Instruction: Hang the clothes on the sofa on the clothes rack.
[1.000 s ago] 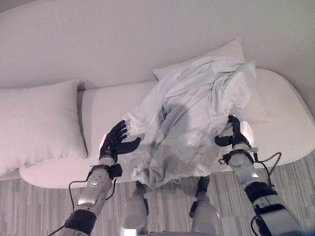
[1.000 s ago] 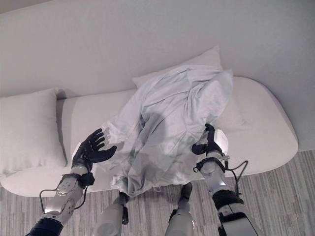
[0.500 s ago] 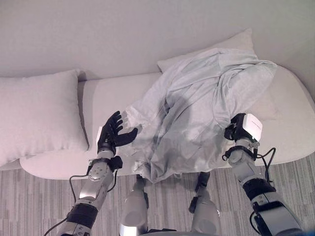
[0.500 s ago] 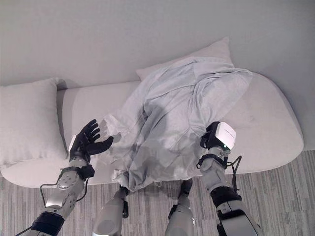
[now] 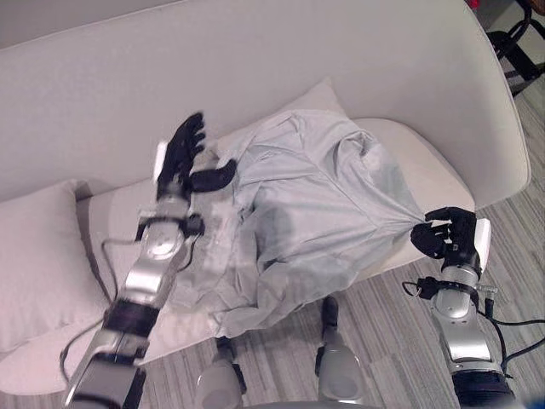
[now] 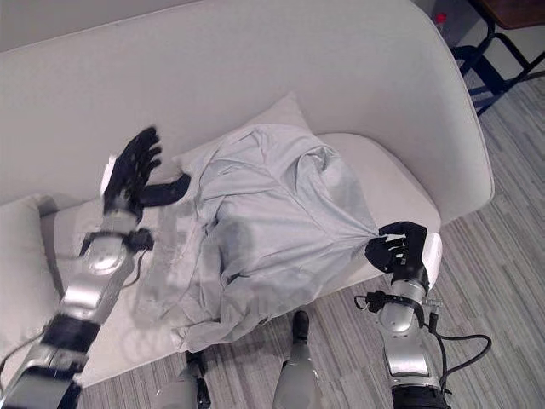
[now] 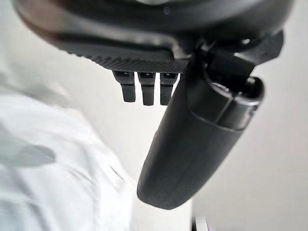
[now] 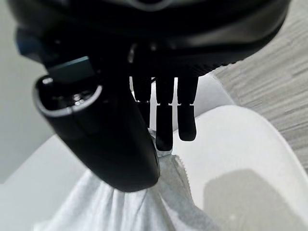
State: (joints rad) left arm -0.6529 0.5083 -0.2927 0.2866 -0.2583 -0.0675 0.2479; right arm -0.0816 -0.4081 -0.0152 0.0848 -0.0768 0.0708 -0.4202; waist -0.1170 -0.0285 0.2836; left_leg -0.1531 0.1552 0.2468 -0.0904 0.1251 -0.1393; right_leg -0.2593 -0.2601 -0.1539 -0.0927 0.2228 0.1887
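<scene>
A pale grey garment [image 5: 306, 213] lies crumpled across the white sofa's [image 5: 341, 51] seat, and its lower edge hangs over the front. My right hand [image 5: 447, 236] is past the seat's right front edge. It is shut on a pinch of the garment's [image 8: 144, 207] right edge, and the cloth is drawn taut toward it. My left hand [image 5: 183, 158] is raised over the garment's upper left part, near the backrest. It is open, fingers [image 7: 147, 89] straight and thumb out, holding nothing.
One white pillow [image 5: 34, 256] lies at the sofa's left end and another [image 5: 315, 95] leans on the backrest behind the garment. A dark metal frame [image 6: 485, 51] stands on the striped wood floor [image 5: 511, 187] beyond the sofa's right end.
The camera has shifted. My right hand has closed on the garment's edge and pulled it to the right. My left hand has risen from the seat front toward the backrest, still open.
</scene>
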